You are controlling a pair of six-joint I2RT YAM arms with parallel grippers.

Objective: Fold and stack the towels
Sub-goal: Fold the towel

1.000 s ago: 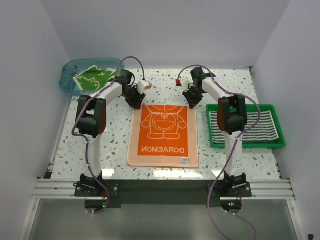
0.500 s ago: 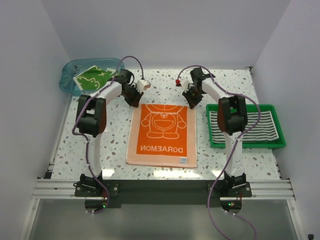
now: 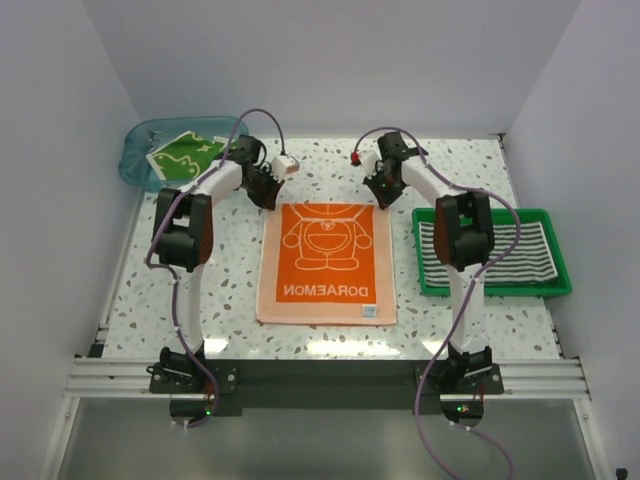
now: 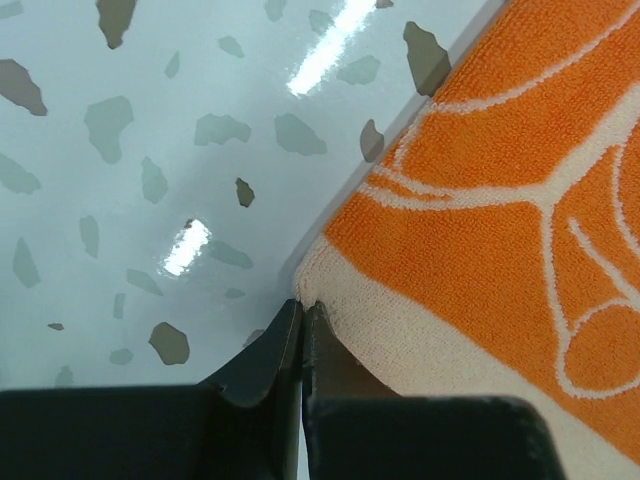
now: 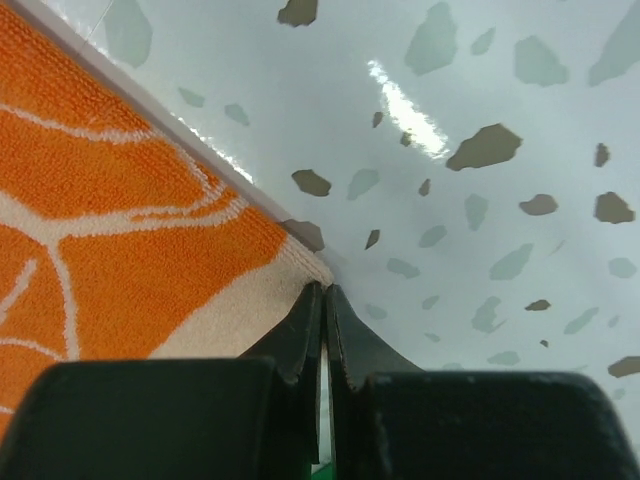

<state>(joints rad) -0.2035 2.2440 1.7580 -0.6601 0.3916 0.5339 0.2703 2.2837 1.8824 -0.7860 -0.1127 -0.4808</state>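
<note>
- Here the orange terry towel with the white Doraemon drawing (image 3: 325, 262) lies flat mid-way across the speckled worktop (image 3: 220, 290), lettering toward the arm bases.
- The left claw (image 3: 272, 200) and right claw (image 3: 377, 200) sit at its two far corners, each pinched tight on the cream hem.
- To fold well, I judge both should lift together and carry the far edge evenly onto the near one, without skew.
- The wrist views show how little cloth each tip holds. Only the top view shows the black-and-white striped towel (image 3: 490, 250) in the green plastic tray (image 3: 492, 291) and the green patterned towel (image 3: 185, 153) in the blue translucent tub (image 3: 135, 165).
</note>
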